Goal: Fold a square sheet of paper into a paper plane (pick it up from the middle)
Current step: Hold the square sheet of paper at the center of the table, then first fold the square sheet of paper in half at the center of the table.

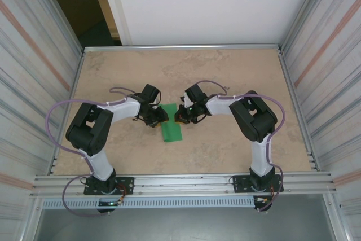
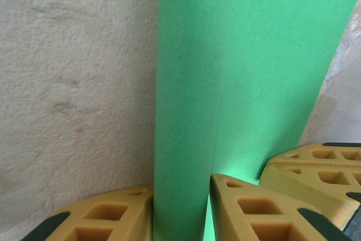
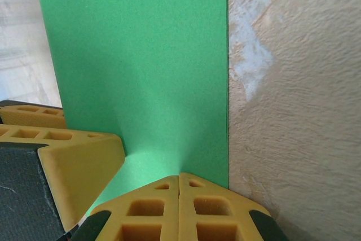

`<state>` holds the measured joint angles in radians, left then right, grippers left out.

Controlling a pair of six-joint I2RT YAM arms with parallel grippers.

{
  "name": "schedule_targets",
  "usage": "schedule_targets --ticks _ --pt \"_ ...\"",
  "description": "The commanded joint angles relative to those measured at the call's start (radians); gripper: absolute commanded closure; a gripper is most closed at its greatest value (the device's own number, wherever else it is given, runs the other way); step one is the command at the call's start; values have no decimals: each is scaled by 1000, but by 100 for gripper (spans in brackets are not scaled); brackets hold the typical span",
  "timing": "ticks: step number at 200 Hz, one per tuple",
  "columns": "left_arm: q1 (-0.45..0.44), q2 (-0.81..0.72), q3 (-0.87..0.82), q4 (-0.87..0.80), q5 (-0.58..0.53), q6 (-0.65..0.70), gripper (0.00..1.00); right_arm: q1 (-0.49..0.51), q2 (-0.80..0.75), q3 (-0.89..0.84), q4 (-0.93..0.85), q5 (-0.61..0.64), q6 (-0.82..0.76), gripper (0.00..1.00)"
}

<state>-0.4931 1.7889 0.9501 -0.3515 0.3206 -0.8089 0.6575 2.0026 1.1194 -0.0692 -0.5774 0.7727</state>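
The square sheet of paper (image 1: 172, 131), bright green and folded into a narrow strip, lies mid-table between both grippers. In the left wrist view a raised band of the paper (image 2: 242, 71) runs between the yellow fingers of my left gripper (image 2: 180, 187), which is part open. My left gripper (image 1: 155, 118) is at the strip's left side and my right gripper (image 1: 183, 115) at its right. In the right wrist view my right gripper (image 3: 179, 174) has its fingertips pressed together on top of the paper (image 3: 141, 60), just inside its right edge, where it lies flat. The other arm's finger (image 3: 73, 156) presses the sheet beside it.
The tan table (image 1: 225, 71) is fenced by ribbed metal walls (image 1: 34, 71) on the left and right, and a white panel (image 1: 197, 4) stands at the back. A rail (image 1: 180, 183) runs along the near edge by the arm bases.
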Motion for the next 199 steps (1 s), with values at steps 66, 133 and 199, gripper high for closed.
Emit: schedule_targets --ticks 66,133,199 --pt "40 -76 32 -142 -124 58 56 -21 128 -67 -97 94 -54 99" --pt "32 -286 -41 73 44 40 62 -46 85 -125 -95 134 -39 100" --pt "-84 -117 -8 133 66 9 82 -50 86 -136 -80 138 -21 100"
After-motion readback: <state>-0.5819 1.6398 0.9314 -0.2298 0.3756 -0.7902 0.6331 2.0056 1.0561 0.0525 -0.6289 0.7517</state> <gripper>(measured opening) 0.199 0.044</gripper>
